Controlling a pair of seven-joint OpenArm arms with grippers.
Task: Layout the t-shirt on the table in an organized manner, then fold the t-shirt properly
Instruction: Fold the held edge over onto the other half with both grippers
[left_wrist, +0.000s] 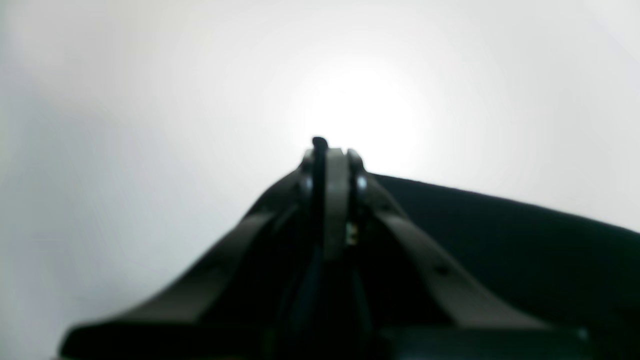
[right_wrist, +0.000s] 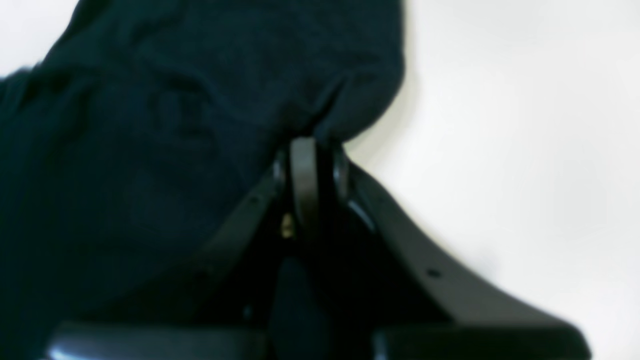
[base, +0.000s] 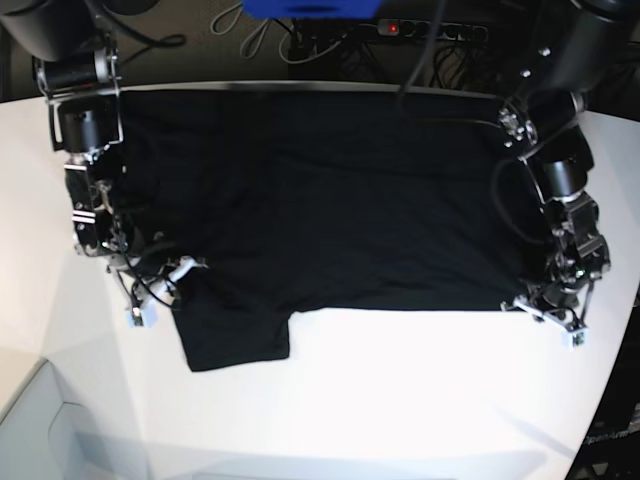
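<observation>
Lying spread on the table (base: 400, 400), the shirt (base: 330, 200). Left gripper (left_wrist: 330, 150) closed, hold unclear. Right gripper (right_wrist: 307, 147) closed, pinching shirt's edge.

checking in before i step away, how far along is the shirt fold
Layout looks mostly done: the t-shirt lies spread on the table, one sleeve sticking out at the near edge. In hand: the right gripper is shut on fabric beside that sleeve, and the left gripper is shut at the opposite corner; whether it holds cloth is unclear. No fold shows yet.
</observation>
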